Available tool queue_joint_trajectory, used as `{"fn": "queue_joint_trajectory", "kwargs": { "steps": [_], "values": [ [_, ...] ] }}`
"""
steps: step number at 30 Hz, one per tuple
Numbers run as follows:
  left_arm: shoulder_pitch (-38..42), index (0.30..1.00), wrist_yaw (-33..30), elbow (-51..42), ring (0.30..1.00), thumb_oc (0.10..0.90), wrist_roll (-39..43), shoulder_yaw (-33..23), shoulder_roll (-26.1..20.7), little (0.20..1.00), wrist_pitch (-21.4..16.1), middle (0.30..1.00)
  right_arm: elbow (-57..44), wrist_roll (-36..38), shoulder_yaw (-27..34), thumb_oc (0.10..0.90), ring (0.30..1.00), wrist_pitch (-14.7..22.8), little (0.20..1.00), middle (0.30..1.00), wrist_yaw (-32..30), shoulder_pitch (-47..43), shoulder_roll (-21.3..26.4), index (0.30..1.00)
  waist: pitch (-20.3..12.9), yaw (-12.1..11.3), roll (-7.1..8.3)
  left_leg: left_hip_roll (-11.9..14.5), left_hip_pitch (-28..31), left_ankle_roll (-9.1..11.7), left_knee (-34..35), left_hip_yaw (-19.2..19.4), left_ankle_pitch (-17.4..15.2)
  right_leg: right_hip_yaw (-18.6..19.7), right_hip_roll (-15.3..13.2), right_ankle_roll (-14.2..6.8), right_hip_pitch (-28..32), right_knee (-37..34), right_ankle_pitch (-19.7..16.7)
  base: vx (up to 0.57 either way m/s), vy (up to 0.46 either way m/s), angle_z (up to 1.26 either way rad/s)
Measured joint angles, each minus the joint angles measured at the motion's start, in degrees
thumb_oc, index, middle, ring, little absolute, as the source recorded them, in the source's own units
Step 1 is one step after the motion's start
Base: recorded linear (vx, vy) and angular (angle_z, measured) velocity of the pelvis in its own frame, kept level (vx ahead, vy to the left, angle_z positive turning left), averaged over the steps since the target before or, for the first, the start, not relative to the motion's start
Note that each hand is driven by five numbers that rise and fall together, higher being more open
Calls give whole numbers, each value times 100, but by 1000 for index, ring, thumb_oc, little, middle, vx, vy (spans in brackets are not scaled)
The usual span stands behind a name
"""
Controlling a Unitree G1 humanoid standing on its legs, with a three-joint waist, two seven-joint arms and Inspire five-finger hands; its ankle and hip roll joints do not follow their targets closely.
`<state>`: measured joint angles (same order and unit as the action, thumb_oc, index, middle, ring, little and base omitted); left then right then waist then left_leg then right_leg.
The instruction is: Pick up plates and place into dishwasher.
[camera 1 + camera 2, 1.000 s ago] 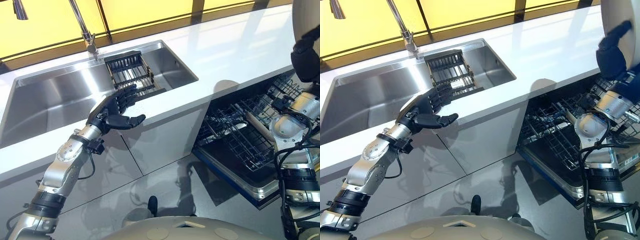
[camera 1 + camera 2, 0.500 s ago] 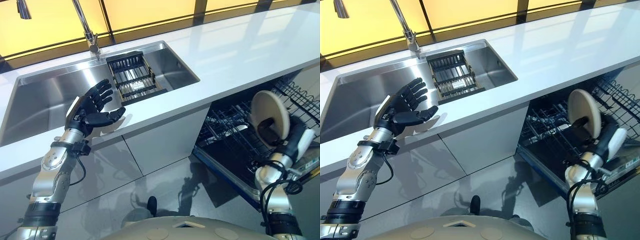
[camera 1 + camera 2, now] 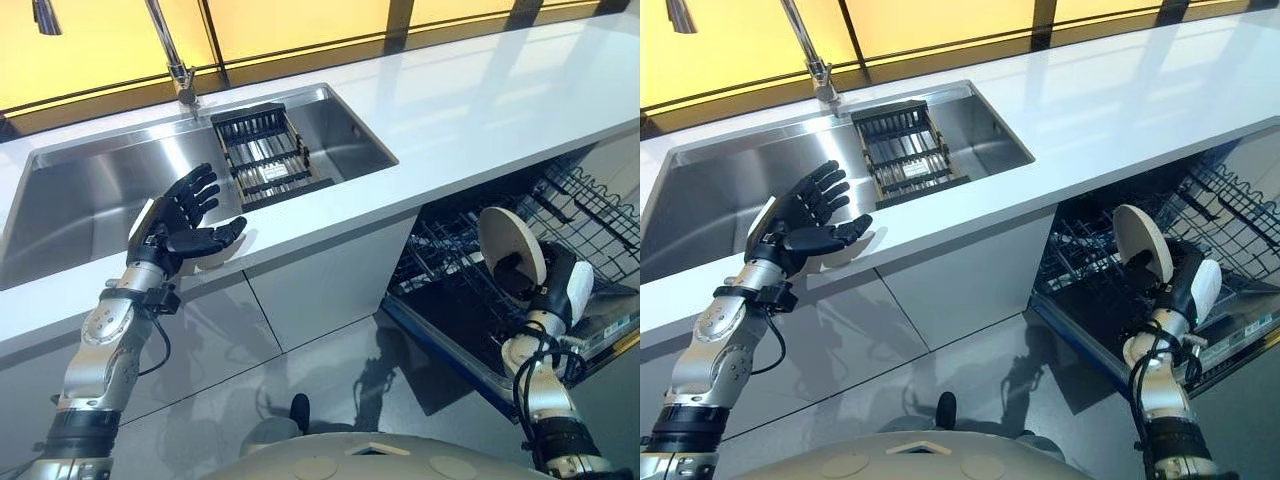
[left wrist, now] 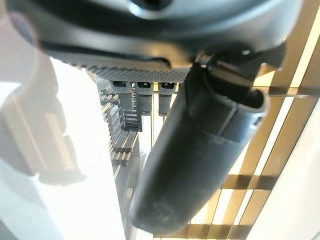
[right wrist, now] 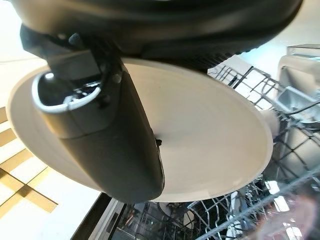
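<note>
One round cream plate (image 3: 511, 245) is being pinched upright by right hand (image 3: 540, 285) fingers, edge-on for black wire dishwasher rack (image 3: 470, 270) below; left hand (image 3: 180, 222) fingers spread wide, idling.

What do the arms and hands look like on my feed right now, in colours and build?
Both arms are silver-grey metal segments with black bands at the joints and thin black cables looped alongside. The left hand is dark, almost black, with ridged segmented fingers and a pale panel on its back. The right hand is equally dark, with a white cover along one side.
</note>
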<state>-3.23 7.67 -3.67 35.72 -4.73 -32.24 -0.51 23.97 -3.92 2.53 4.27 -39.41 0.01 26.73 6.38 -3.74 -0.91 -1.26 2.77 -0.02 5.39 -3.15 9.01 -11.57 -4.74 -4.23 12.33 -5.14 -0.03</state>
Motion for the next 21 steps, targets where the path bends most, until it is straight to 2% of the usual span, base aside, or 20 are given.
{"fn": "queue_joint_trajectory", "kwargs": {
  "steps": [5,9,16,17,18,21],
  "values": [
    [59,900,61,0,900,800,4,54,-3,900,3,900,657,23,-120,100,300,-347,200,300,290,-429,207,300,-2,-230,-1,5,-36,-19,0,-36,25,-102,22,1,34,0,8,49,-5,16],
    [116,900,145,0,900,800,12,59,-46,900,15,900,1145,81,-200,100,300,-691,200,300,650,-532,230,300,-3,-295,-2,-8,-49,-29,0,-37,73,-206,12,-21,162,0,107,40,-4,37],
    [174,900,213,0,900,800,14,220,-291,900,57,900,2370,611,-327,100,300,-1721,200,300,1627,-1168,704,300,-11,-509,8,-5,-44,4,-3,-61,119,-346,24,-4,245,0,155,33,1,13],
    [197,900,213,0,900,800,14,264,-291,900,89,900,2446,632,-329,295,467,-1785,395,467,1753,-1248,743,467,-16,-506,17,-4,-31,4,-4,-68,124,-346,27,-4,261,-1,155,29,7,4],
    [234,900,234,0,900,800,14,293,-291,900,157,900,2447,669,-343,800,900,-1885,900,900,1874,-1313,780,900,-16,-503,23,-6,-6,5,-5,-107,126,-345,29,-8,295,-1,159,35,8,7],
    [351,900,268,1,900,800,13,421,-291,900,200,900,2437,876,-354,800,900,-2179,900,900,1999,-1391,802,900,-26,-459,35,8,15,28,-3,-117,143,-343,53,-3,322,-2,173,18,2,5]
  ]
}}
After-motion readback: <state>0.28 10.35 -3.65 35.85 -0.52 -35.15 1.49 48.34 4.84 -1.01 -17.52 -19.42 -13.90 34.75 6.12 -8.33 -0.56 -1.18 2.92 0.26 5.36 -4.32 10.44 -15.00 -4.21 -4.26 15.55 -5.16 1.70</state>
